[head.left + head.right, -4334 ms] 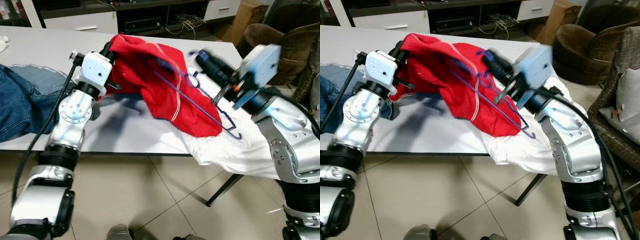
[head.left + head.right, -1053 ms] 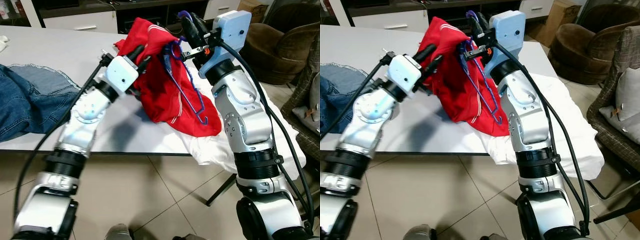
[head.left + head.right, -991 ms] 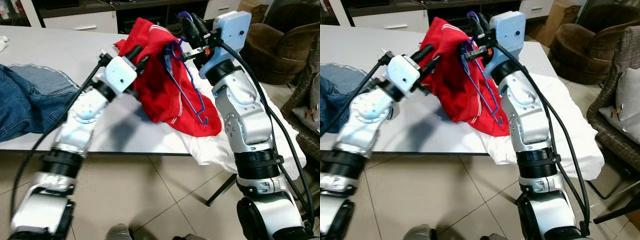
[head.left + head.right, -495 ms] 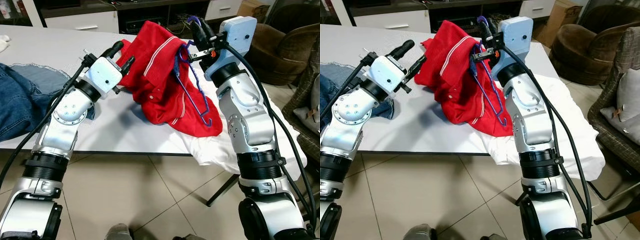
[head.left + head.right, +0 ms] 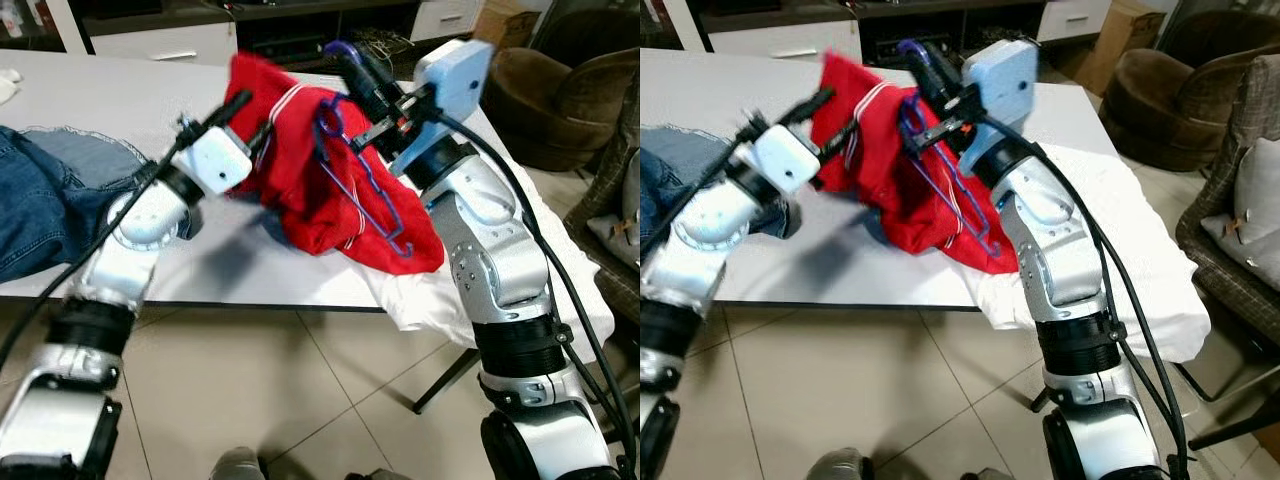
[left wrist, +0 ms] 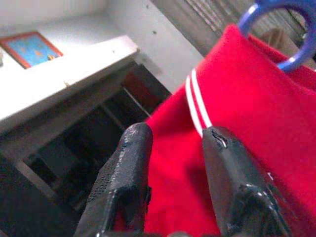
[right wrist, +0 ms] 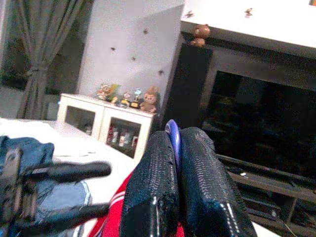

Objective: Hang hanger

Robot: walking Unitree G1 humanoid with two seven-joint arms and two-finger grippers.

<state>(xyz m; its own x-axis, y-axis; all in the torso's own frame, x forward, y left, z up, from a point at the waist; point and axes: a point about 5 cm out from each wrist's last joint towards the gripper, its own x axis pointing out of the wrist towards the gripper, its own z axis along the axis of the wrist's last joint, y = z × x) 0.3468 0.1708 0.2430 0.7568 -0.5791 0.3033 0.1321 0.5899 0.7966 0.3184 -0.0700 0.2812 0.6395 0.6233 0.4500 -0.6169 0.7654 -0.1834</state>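
While the right gripper (image 5: 345, 62) pinches the thin, stiff hanger (image 5: 362, 190) by its hook, the left gripper's (image 5: 250, 112) parted fingers straddle the limp red shirt (image 5: 305, 170).

both arms raised forward, right hand (image 5: 352, 72) pinched closed, left hand (image 5: 240, 118) fingers parted

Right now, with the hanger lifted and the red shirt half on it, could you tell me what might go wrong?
1. The right pincer pinches only the thin hook of the purple hanger, so it may twist or slip.
2. The red shirt is bunched and still partly resting on the white table; it could slide off the hanger.
3. The left pincer is open around the shirt's striped edge and may drag the white cloth beneath along.
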